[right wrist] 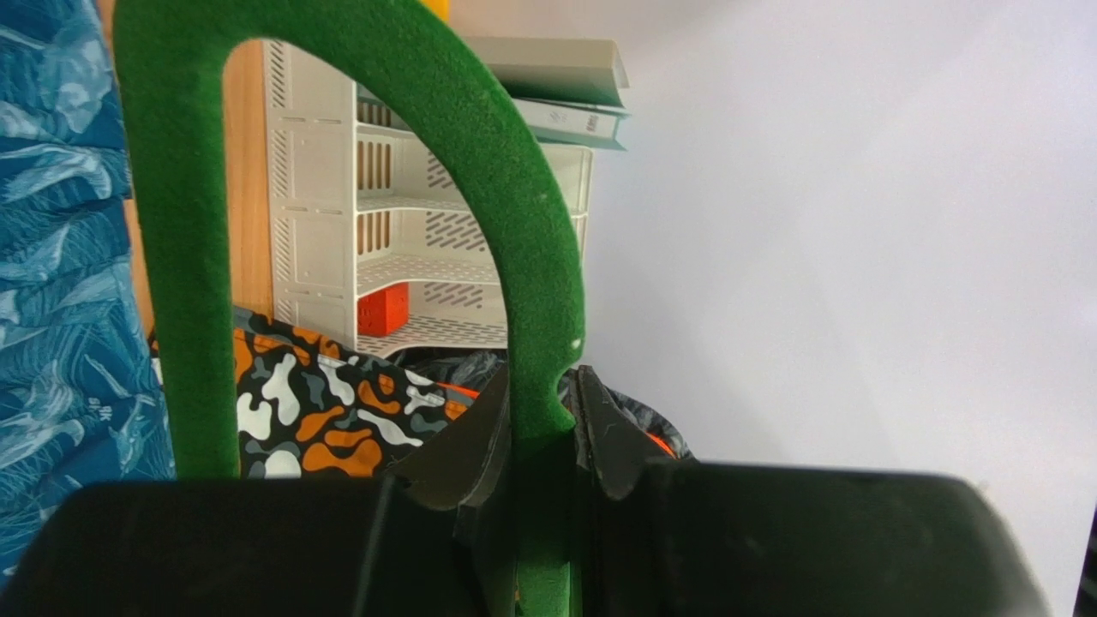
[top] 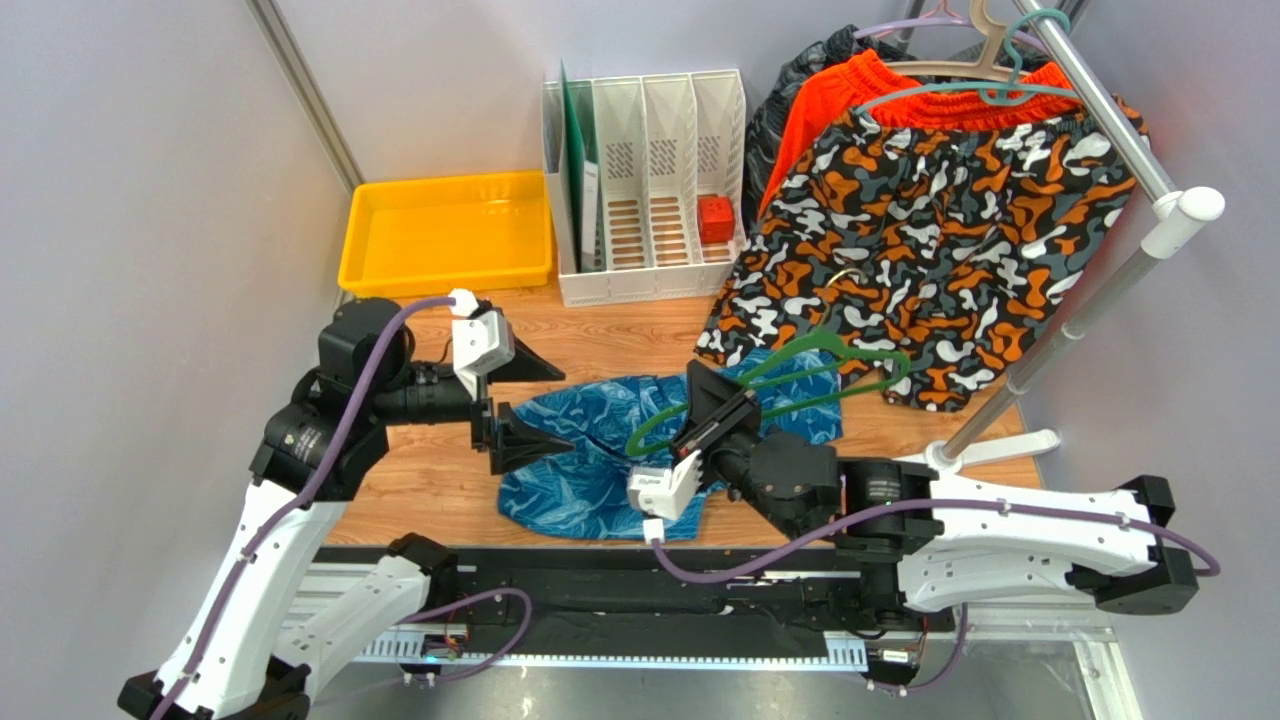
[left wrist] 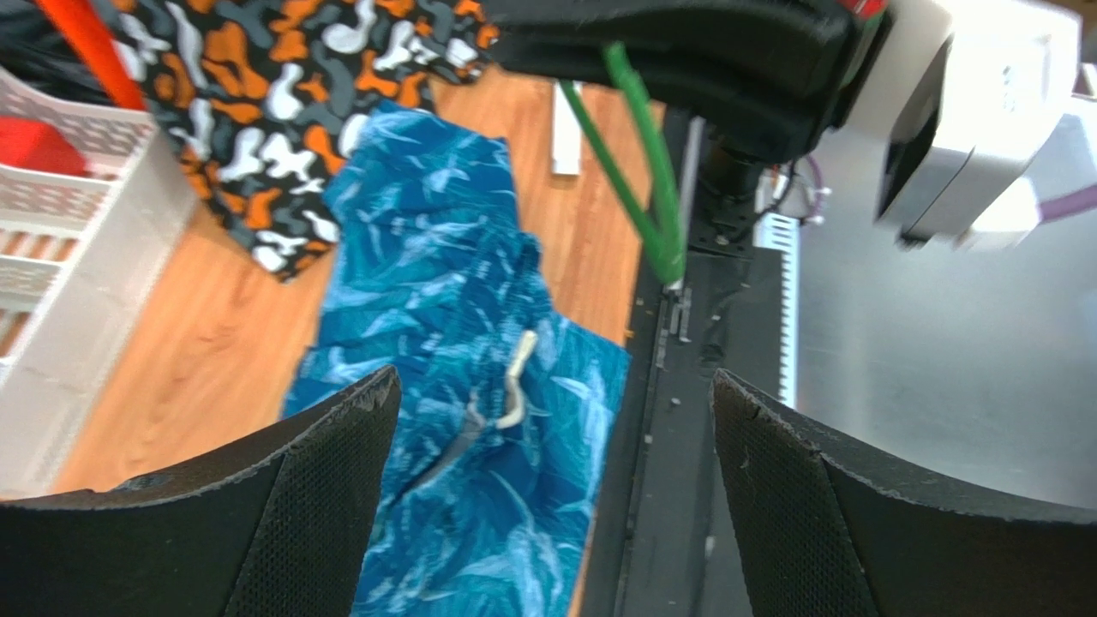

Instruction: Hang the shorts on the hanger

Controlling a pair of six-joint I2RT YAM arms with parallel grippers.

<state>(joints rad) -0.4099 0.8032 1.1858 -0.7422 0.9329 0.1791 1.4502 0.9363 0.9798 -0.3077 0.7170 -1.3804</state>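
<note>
The blue leaf-print shorts (top: 601,450) lie flat on the wooden table, with the white drawstring (left wrist: 518,377) showing near the waist. My right gripper (top: 718,413) is shut on the dark green hanger (top: 781,368) at one shoulder and holds it tilted above the right part of the shorts. In the right wrist view the jaws (right wrist: 541,399) pinch the hanger's green bar (right wrist: 386,77), with the shorts (right wrist: 52,257) at the left. My left gripper (top: 538,402) is open and empty, just above the shorts' left side (left wrist: 451,424). The hanger (left wrist: 644,167) shows ahead of it.
Orange-grey camouflage shorts (top: 932,240) and bright orange shorts (top: 902,93) hang from a metal rail (top: 1112,120) at the back right; the rail's stand base (top: 992,447) is on the table. A white file rack (top: 654,180) and a yellow tray (top: 443,233) stand at the back.
</note>
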